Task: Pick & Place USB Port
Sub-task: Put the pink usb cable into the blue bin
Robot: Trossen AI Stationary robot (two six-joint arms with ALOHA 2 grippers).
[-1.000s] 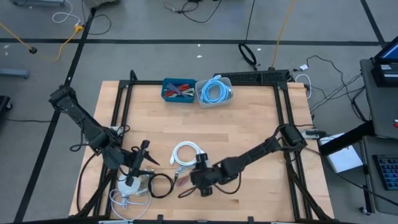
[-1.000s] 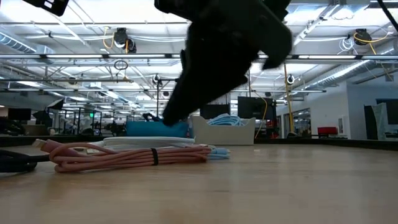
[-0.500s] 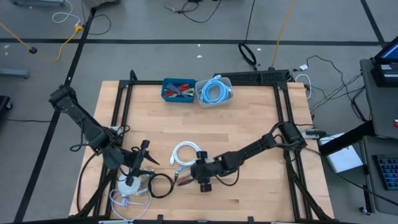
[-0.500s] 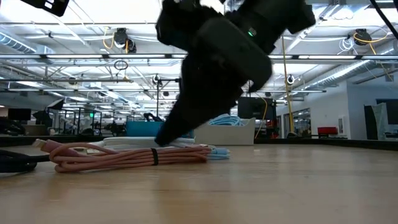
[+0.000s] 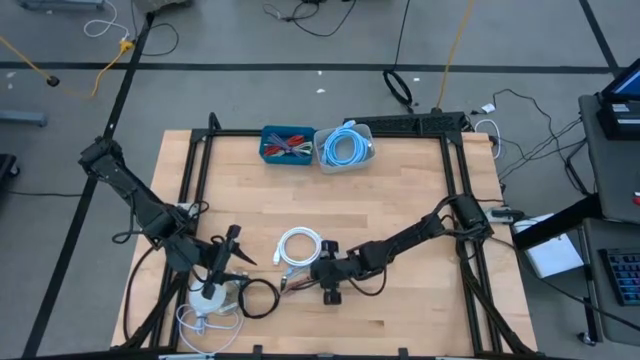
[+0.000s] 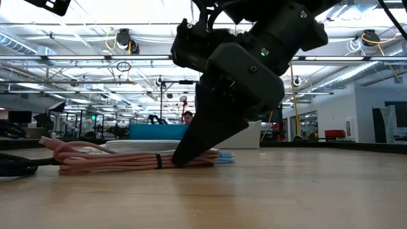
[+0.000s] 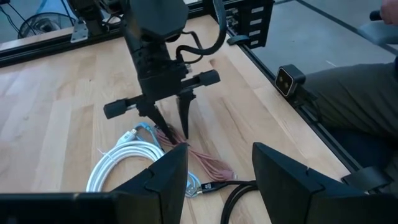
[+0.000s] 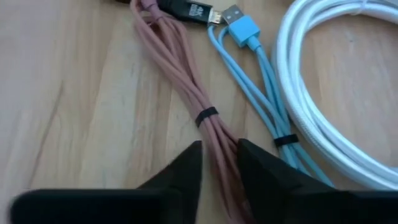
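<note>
Pale wooden bench [image 5: 400, 215]; right pincer [image 8: 219, 163] slightly open, straddling soft light pink bundled USB cable [image 8: 186, 93], not yet gripping. Take near black tie. Left pincer [image 7: 217, 171] open, waiting.

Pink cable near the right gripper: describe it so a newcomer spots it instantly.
On the wooden table, look at the middle, a little toward the front, where the right gripper reaches down. The pink cable lies straddled by its fingertips, beside a white cable and a light blue cable. It alone is pink, bound by a black tie.

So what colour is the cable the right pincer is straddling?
Pink cable, bound by a black tie; clearest in the right wrist view, between the right pincer fingers.
</note>
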